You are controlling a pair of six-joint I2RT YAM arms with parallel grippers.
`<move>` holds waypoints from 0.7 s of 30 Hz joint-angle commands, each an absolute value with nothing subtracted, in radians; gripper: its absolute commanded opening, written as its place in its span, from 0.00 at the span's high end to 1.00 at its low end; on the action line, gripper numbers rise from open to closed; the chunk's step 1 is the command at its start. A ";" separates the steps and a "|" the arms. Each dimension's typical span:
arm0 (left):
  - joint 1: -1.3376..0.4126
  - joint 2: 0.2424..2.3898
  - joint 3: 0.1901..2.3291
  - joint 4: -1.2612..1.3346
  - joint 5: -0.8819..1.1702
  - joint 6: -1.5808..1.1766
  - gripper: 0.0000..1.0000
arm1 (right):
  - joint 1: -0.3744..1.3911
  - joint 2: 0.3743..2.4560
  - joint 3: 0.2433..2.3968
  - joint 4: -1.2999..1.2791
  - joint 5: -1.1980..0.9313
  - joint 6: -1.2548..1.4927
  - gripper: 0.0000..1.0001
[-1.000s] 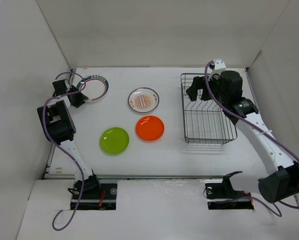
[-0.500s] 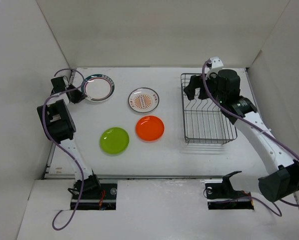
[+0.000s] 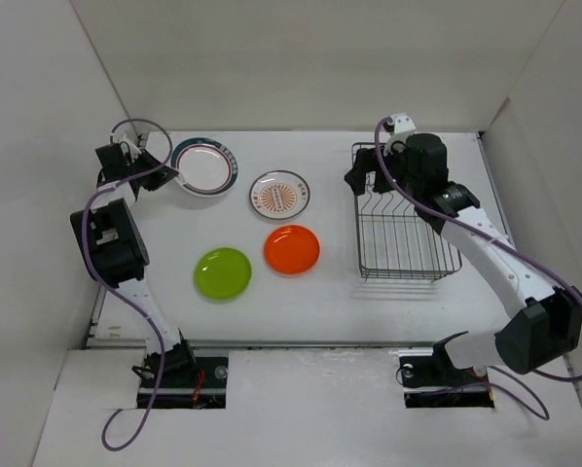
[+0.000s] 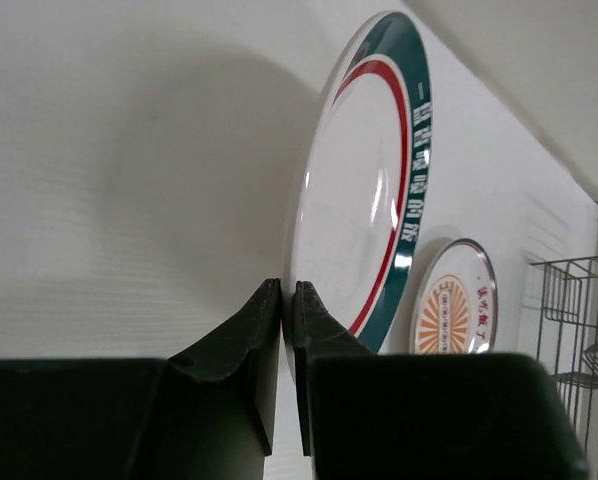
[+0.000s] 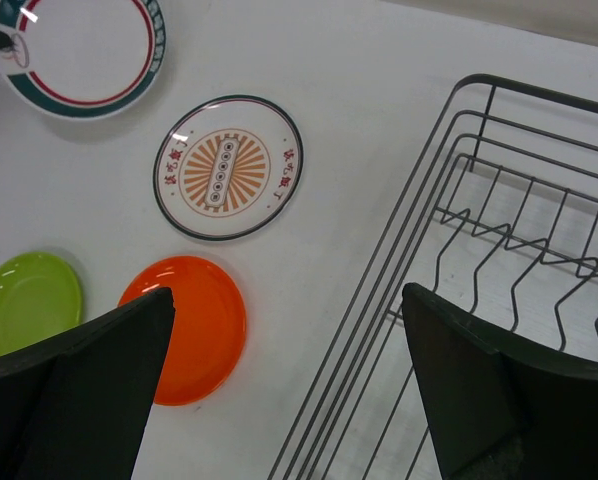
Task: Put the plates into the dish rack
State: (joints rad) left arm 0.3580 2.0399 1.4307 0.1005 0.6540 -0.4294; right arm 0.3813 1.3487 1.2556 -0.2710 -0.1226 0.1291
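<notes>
Plates lie in the left and middle part of the white table (image 3: pixel 272 311), all four outside the dish rack (image 3: pixel 358 219). The green-rimmed plate (image 3: pixel 205 167) is at the upper left in the top view, white inside with a thin red ring, and it stands at a tilt instead of lying flat. Its left edge is pinched between the fingers of the left gripper (image 4: pixel 288 295), whose jaws are closed tight on the rim. In the left wrist view the plate rises almost edge-on from the fingertips.

Just right of it, apart from it, the sunburst plate (image 3: pixel 279 194) lies flat, white with a dark outline and orange rays. Below that in the frame, close but not touching, lies the orange plate (image 3: pixel 292 249). The lime green plate (image 3: pixel 223 273) lies flat to the lower left of the orange one, with a small gap between them.

The dish rack, black wire with zigzag prongs along its floor, stands on the right half of the table, well apart from the plates, and none of its slots holds anything.

The right gripper (image 5: pixel 286 295) hangs over the rack's upper left corner, its jaws spread wide and holding nothing. Its wrist camera looks down past the rack's rim at all four plates.
</notes>
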 commanded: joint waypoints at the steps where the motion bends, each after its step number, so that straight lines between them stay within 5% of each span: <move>1: 0.359 1.902 1.427 0.247 0.771 -0.459 1.00 | 0.391 1.382 1.267 -0.164 -0.170 0.143 0.00; 8: 0.370 1.823 1.373 0.360 0.912 -0.532 1.00 | 0.400 1.503 1.322 -0.089 -0.279 0.123 0.00; 13: 0.380 1.790 1.364 0.437 1.133 -0.604 1.00 | 0.400 1.583 1.393 0.075 -0.585 0.144 0.00; 21: 0.362 1.701 1.287 0.468 1.331 -0.555 1.00 | 0.457 1.772 1.615 0.182 -0.623 0.248 0.00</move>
